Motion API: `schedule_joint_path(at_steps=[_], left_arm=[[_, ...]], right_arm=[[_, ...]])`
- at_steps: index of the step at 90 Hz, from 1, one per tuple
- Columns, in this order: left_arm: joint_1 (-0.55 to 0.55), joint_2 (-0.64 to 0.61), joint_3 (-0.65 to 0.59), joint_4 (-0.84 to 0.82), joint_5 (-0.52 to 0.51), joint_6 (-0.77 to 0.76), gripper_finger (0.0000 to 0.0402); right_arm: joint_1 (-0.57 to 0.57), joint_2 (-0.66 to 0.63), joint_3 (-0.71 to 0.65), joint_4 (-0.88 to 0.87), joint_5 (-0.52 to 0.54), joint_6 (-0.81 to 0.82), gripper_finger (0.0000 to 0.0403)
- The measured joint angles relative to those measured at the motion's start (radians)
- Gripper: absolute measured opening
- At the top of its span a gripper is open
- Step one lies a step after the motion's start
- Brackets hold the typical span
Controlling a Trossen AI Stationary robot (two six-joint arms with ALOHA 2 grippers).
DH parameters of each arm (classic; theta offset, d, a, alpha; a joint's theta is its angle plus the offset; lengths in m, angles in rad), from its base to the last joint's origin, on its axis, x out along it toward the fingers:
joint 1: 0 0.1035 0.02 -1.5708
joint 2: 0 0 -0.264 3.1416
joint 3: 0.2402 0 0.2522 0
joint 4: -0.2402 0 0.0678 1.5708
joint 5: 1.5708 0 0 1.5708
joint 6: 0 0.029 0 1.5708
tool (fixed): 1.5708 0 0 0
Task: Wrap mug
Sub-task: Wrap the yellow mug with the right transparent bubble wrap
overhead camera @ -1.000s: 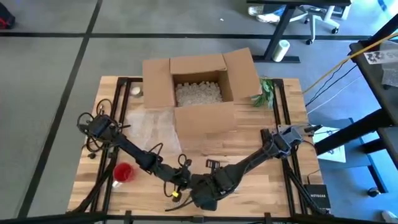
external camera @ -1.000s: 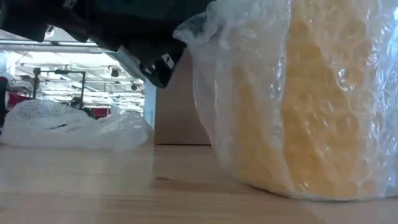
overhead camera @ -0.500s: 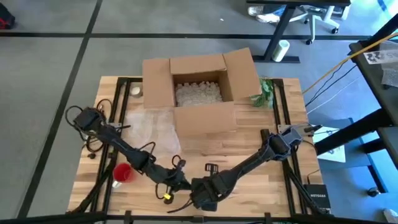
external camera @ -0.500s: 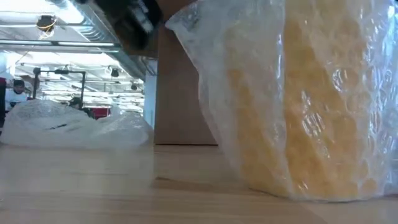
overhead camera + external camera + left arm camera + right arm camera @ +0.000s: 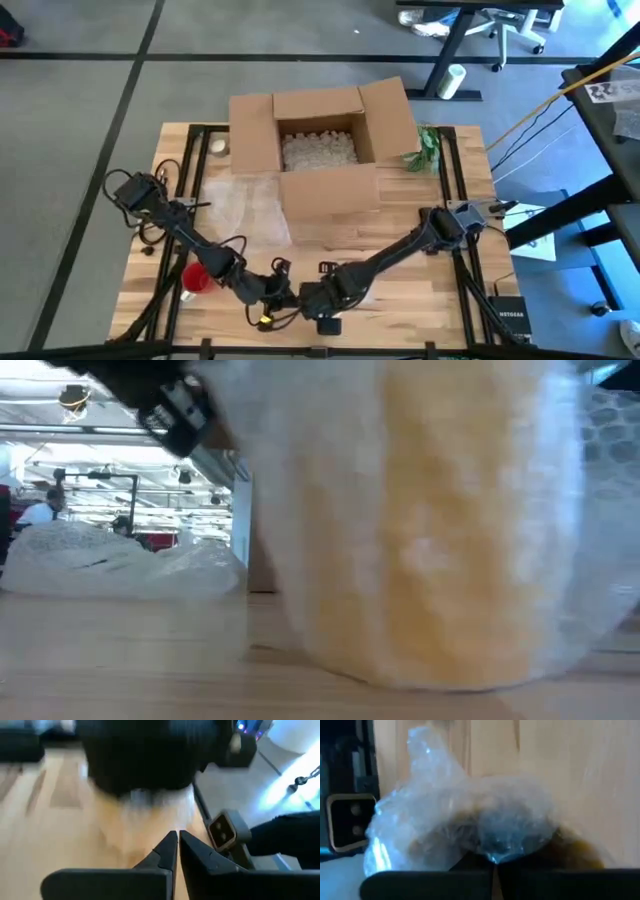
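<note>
Even overhead daylight, soft shadows on light wooden table (image 5: 420, 270); low and wrist views motion-blurred, close yellow bubble-wrapped mug (image 5: 440, 530) unfocused.

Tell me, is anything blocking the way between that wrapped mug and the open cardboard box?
Nothing visible does. The wrapped mug sits at the table's near edge, under the right claw, with the left claw beside it. Between there and the cardboard box lies bare wood; the loose bubble wrap lies off to the left of that path.

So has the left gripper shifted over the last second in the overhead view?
Yes. The left gripper has slid toward the table's near edge, farther from the cardboard box.
</note>
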Motion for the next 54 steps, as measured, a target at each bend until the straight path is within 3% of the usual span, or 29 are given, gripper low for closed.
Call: schedule_joint_path(at_steps=[14,54], left_arm=[[0.012,0.000,0.000,-0.008,0.011,0.013,0.0000],[0.018,-0.002,0.000,-0.066,0.010,-0.054,0.0000]], right_arm=[[-0.023,0.001,0.000,0.023,0.088,0.027,0.0000],[-0.033,-0.021,-0.006,0.056,0.217,0.077,0.0000]])
